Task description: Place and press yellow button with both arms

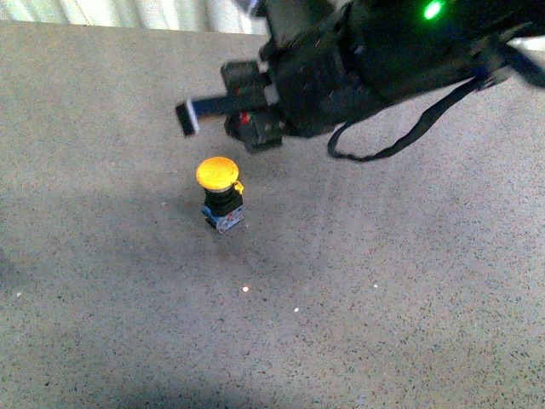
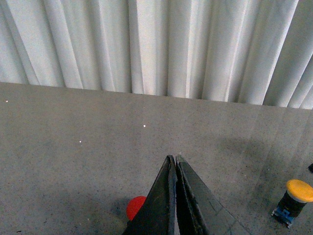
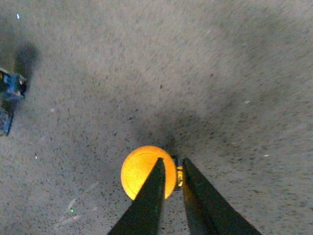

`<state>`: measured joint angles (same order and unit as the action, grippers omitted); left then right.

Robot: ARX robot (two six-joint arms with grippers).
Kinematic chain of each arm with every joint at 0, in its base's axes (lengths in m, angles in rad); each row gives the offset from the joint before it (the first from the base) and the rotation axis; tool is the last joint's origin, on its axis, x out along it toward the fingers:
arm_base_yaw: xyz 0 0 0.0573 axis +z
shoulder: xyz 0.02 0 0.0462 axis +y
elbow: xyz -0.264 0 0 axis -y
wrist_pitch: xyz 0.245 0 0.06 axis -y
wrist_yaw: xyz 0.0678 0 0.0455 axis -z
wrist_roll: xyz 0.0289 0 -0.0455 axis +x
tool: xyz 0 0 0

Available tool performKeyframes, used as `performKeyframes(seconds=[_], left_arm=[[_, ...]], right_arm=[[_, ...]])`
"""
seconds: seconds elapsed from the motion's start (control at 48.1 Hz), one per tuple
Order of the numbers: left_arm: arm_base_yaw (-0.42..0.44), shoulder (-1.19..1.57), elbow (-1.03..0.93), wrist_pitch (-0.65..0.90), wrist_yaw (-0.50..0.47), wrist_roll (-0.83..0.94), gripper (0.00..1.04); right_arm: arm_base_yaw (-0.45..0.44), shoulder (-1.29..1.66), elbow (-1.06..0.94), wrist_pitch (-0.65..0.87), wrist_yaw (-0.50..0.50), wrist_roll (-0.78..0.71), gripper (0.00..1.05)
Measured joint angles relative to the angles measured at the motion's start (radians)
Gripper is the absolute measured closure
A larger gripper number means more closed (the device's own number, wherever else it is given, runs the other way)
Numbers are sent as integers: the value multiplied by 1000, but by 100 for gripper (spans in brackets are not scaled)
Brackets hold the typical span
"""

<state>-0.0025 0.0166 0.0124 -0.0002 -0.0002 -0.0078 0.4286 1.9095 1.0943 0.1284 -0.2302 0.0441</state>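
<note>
The yellow button (image 1: 221, 192), a small push switch with a round yellow mushroom cap, black cylindrical collar and blue-grey square base, stands upright on the grey speckled tabletop (image 1: 383, 298), a little left of centre in the front view. The bulky black right arm (image 1: 375, 60) reaches in from the upper right of that frame, with a green indicator light (image 1: 433, 10) glowing near the top edge and a thin black cable (image 1: 383, 155) looping below it. Its flat fingers (image 1: 204, 111) point left, above the button in the picture and apart from the cap there.

In the right wrist view the yellow button (image 3: 142, 172) sits at lower centre, seen from above. The right arm's two dark fingers (image 3: 146, 205) overlap the cap's right edge. The jaws are narrow, a thin slit between them, and hold nothing. They do not touch the cap. A dark, partly blue thing (image 3: 9, 93) shows at the left edge, too cut off to identify.

In the left wrist view the left arm's dark fingers (image 2: 156, 205) rise from the bottom centre, the jaws pressed together at the tips and empty. A round red thing (image 2: 134, 208) peeks out beside them at lower left, partly hidden. The yellow button (image 2: 292, 203) stands at the lower right corner, well apart from the left jaws. A pleated white curtain (image 2: 146, 44) fills the upper part of that frame
</note>
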Motion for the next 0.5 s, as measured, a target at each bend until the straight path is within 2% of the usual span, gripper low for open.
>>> performKeyframes(seconds=[0.25, 0.27, 0.333, 0.374, 0.416, 0.499], left_arm=[[0, 0, 0, 0, 0, 0, 103], [0, 0, 0, 0, 0, 0, 103], [0, 0, 0, 0, 1, 0, 103], [0, 0, 0, 0, 1, 0, 103], [0, 0, 0, 0, 0, 0, 103], [0, 0, 0, 0, 0, 0, 103]], right_arm=[[-109, -399, -213, 81, -33, 46, 38], [-114, -420, -243, 99, -5, 45, 34], [-108, -449, -385, 425, 310, 4, 47], [-114, -463, -458, 560, 419, -11, 54], [-133, -492, -537, 675, 488, -18, 63], [-174, -563, -632, 749, 486, -26, 78]])
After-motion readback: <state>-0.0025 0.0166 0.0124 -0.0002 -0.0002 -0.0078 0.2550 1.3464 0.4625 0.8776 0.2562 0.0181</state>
